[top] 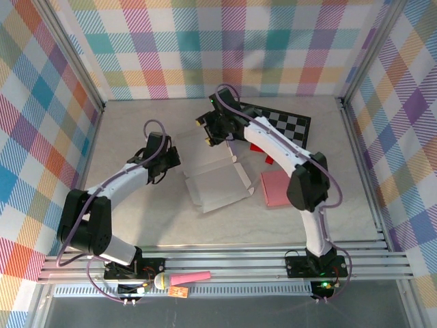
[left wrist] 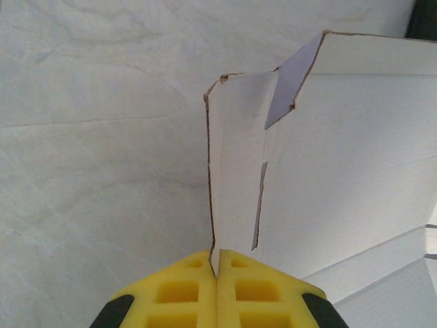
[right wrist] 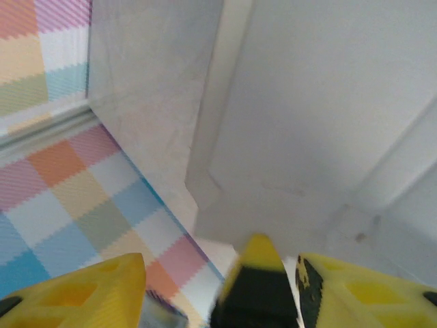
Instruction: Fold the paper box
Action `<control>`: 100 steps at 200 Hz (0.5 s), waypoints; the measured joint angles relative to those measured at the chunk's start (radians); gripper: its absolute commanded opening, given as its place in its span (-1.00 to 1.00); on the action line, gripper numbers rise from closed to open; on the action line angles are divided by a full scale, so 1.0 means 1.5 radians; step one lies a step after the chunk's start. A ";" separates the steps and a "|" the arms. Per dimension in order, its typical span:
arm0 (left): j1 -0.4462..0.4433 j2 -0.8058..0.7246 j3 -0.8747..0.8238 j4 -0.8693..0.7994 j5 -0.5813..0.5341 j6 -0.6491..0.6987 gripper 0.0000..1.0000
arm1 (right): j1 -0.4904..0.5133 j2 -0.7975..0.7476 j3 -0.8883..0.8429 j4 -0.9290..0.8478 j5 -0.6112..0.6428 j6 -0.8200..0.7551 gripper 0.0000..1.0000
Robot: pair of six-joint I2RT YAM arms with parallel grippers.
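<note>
Now the box (top: 217, 179) lies open in the middle of the table (top: 136, 225), between the two arms. The left gripper (left wrist: 217, 268) is pinched tight on the thin edge of the box's left flap. The rest of the box spreads away to the right of it. The right gripper (top: 205, 132) sits at the far edge of the box with its fingers (right wrist: 82, 294) apart, holding nothing I can see. The box's long side runs from far to near. I think the left flap should fold in toward the right.
</note>
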 measured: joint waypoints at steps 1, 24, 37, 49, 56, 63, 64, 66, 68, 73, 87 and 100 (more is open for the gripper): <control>0.000 -0.001 -0.001 0.003 0.001 0.001 -1.00 | -0.001 0.006 0.008 -0.001 -0.001 0.002 0.22; 0.000 -0.020 -0.016 0.038 0.013 0.014 -1.00 | -0.021 0.110 0.133 -0.030 -0.006 0.020 0.22; 0.000 -0.029 -0.023 0.053 0.021 0.025 -1.00 | -0.027 0.141 0.160 -0.041 -0.005 0.026 0.18; 0.000 -0.034 -0.026 0.065 0.026 0.035 -1.00 | -0.036 0.153 0.161 -0.051 -0.005 0.030 0.17; 0.000 -0.035 -0.027 0.069 0.029 0.040 -1.00 | -0.040 0.157 0.162 -0.054 -0.005 0.032 0.16; 0.000 -0.036 -0.027 0.073 0.033 0.045 -1.00 | -0.044 0.160 0.162 -0.054 -0.005 0.033 0.16; 0.000 -0.036 -0.027 0.074 0.033 0.045 -1.00 | -0.045 0.160 0.162 -0.054 -0.005 0.033 0.16; 0.000 -0.036 -0.027 0.076 0.034 0.048 -1.00 | -0.046 0.161 0.162 -0.053 -0.006 0.033 0.15; 0.000 -0.036 -0.027 0.077 0.035 0.050 -1.00 | -0.047 0.161 0.162 -0.053 -0.006 0.033 0.15; 0.000 -0.036 -0.028 0.081 0.038 0.054 -1.00 | -0.049 0.163 0.162 -0.051 -0.006 0.034 0.15; 0.000 -0.036 -0.028 0.084 0.043 0.064 -1.00 | -0.054 0.166 0.169 -0.044 -0.013 0.033 0.15; 0.000 -0.036 -0.031 0.086 0.045 0.073 -1.00 | -0.057 0.169 0.175 -0.031 -0.019 0.032 0.14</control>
